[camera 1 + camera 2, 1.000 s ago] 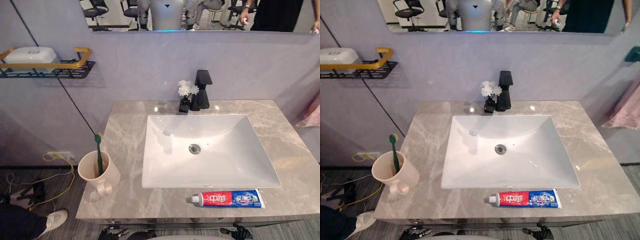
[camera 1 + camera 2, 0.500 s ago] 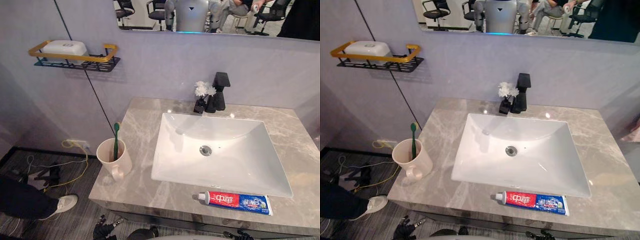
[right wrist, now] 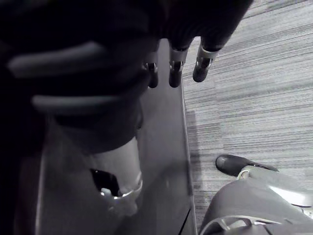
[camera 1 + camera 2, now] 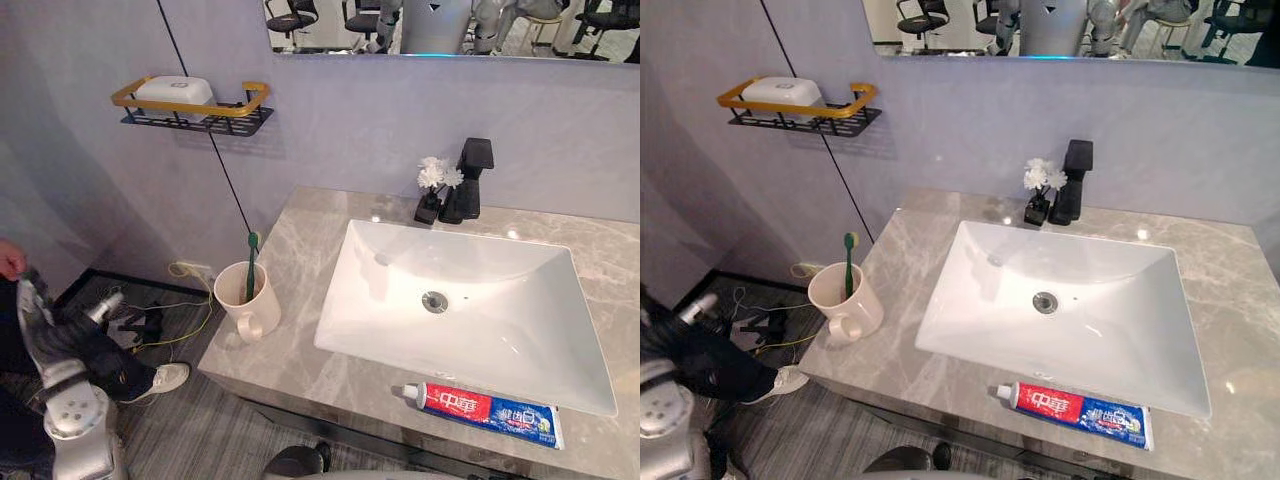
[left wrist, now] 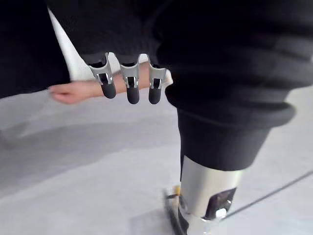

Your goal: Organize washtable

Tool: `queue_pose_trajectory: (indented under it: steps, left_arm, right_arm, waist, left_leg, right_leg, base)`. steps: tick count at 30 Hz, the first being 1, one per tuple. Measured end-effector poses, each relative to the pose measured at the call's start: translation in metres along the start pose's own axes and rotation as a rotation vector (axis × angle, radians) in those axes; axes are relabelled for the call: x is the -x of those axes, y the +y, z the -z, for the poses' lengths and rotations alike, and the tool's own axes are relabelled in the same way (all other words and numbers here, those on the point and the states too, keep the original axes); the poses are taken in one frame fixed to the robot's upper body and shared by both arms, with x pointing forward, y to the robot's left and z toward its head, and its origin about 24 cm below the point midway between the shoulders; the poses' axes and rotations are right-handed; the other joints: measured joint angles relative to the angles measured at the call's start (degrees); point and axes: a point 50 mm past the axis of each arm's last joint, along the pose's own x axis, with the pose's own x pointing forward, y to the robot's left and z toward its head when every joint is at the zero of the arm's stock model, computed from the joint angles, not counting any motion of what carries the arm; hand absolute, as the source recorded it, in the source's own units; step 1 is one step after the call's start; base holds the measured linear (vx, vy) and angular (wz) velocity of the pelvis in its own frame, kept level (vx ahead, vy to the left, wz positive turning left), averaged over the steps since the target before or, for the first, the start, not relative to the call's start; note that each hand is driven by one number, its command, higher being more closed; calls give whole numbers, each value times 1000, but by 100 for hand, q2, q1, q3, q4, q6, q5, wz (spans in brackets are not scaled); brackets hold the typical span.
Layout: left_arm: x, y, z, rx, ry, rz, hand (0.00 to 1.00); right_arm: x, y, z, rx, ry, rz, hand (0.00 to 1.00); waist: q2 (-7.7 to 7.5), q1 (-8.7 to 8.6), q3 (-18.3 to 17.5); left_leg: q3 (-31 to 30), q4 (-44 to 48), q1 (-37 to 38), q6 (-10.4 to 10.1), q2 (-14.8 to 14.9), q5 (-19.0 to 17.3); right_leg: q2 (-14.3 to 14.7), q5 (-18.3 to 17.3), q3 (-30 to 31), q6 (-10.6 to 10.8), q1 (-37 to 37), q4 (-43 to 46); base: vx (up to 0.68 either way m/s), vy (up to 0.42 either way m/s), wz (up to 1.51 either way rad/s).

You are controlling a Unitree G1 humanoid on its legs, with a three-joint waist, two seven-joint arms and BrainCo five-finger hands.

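A beige cup [image 4: 251, 308] with a green toothbrush [image 4: 251, 266] in it stands on the left end of the grey marble countertop [image 4: 300, 250]. A red and blue toothpaste tube [image 4: 485, 411] lies along the front edge, in front of the white sink [image 4: 480, 320]. My left hand [image 4: 31, 302] is raised at the lower left, well off the table. Its fingers [image 5: 128, 87] are spread open and hold nothing. My right hand [image 3: 172, 68] hangs beside the dark cabinet side, fingers loose and empty.
A black faucet [image 4: 468, 180] and a small vase of white flowers [image 4: 435, 181] stand behind the sink. A wall shelf [image 4: 190, 112] holds a white soap box [image 4: 175, 91]. A person's hand [image 4: 10, 260] and white shoe [image 4: 166, 378] are near my left hand.
The camera has swung left, so the whole scene sits further right. My left arm has come up into view at the lower left. Nothing on the table has moved.
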Motion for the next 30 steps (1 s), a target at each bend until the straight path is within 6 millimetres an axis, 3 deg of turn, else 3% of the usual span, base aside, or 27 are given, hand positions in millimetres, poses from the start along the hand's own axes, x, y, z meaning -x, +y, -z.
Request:
queue_pose_trajectory:
  steps: [3, 12, 16, 18, 21, 30]
  left_arm:
    - [-2, -16, -42, 7, -213, 45, 0]
    - [20, -66, -109, 234, -511, 260, 0]
    - [35, -91, -123, 354, -544, 419, 0]
    - [48, -113, -131, 434, -555, 561, 0]
    - [67, -143, -130, 486, -519, 744, 0]
    - [120, -211, -120, 487, -398, 1146, 0]
  right_arm:
    - [2, -3, 1, -7, -12, 3, 0]
    - [3, 3, 0, -33, -30, -41, 0]
    - [2, 9, -3, -20, -40, -68, 0]
    - [2, 13, -5, -9, -45, -82, 0]
    - [0, 17, -9, -10, -50, -90, 0]
    - [-1, 22, -11, -13, -44, -99, 0]
  waist:
    - [49, -11, -96]
    - [-31, -177, -361]
    - [-103, -192, -395]
    - [-159, -229, -423]
    - [-180, -326, -431]
    - [-291, -326, -411]
  left_leg:
    - [-7, 2, -15, 10, 3, -7]
    - [152, -14, -31, 49, 108, -41]
    - [248, -135, 4, -3, 196, -3]
    - [297, -242, 22, -78, 210, 53]
    - [388, -323, 96, -81, 244, 64]
    - [556, -409, 113, -81, 311, 64]
  right_leg:
    - [6, -21, 7, -37, -3, 7]
    - [145, -14, 502, -50, -132, -60]
    - [199, 47, 663, -127, -236, -89]
    - [226, 75, 733, -132, -296, -95]
    - [272, 101, 828, -118, -299, -121]
    - [329, 143, 1051, -147, -387, -209]
  base:
    - [-32, -3, 2]
    - [-42, -3, -10]
    - [8, -18, -17]
    - [19, -26, -14]
    - [32, -33, -16]
    - [49, -9, -13]
